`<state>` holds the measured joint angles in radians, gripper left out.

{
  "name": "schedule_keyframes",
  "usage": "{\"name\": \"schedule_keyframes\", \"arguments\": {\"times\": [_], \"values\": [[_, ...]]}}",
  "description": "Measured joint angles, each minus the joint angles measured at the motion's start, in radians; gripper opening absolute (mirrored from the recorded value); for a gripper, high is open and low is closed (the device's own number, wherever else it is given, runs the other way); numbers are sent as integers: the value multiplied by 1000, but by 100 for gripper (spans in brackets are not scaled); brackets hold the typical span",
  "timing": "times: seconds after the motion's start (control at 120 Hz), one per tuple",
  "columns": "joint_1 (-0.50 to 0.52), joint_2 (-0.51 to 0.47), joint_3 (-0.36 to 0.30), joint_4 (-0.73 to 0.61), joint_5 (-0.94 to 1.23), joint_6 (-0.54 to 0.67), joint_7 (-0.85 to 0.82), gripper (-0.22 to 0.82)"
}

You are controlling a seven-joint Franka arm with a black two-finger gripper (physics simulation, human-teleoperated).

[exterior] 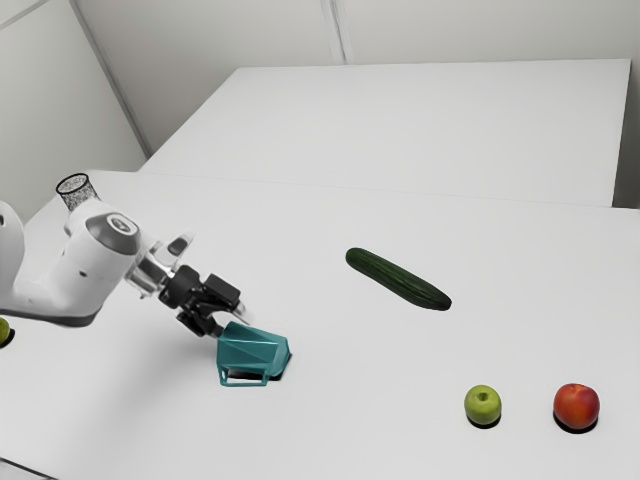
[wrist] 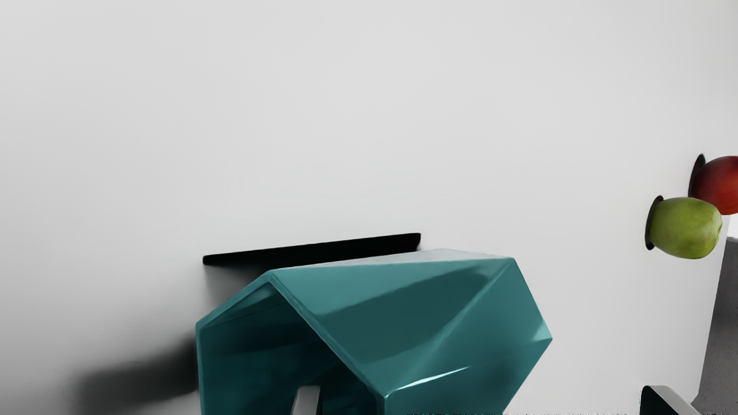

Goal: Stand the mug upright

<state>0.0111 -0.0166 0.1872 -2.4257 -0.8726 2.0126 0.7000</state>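
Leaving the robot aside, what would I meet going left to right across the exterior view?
Green fruit at the edge, dark mesh container, teal mug, cucumber, green apple, red fruit.

The arm (exterior: 75, 272) is glossy white and smoothly rounded, with a grey cap (exterior: 113, 233) bearing a small pale emblem at the joint and dark grey trim along its lower edge. Silvery fittings lead to a blocky, matte black claw (exterior: 232, 322), whose fingertips (wrist: 307, 400) look pale grey.
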Motion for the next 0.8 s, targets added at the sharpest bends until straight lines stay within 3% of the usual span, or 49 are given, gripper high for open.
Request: {"name": "schedule_keyframes", "arguments": {"times": [0.125,0.292,0.417,0.617,0.8], "values": [[-2,0,0,-23,-33,-16,51,58],[-5,-2,0,-21,-50,-26,104,16],[-4,-10,-2,-17,-54,-30,133,-2],[-3,-35,-6,-18,-55,-33,168,-13],[-6,-100,-40,-10,-50,-36,178,-15]]}}
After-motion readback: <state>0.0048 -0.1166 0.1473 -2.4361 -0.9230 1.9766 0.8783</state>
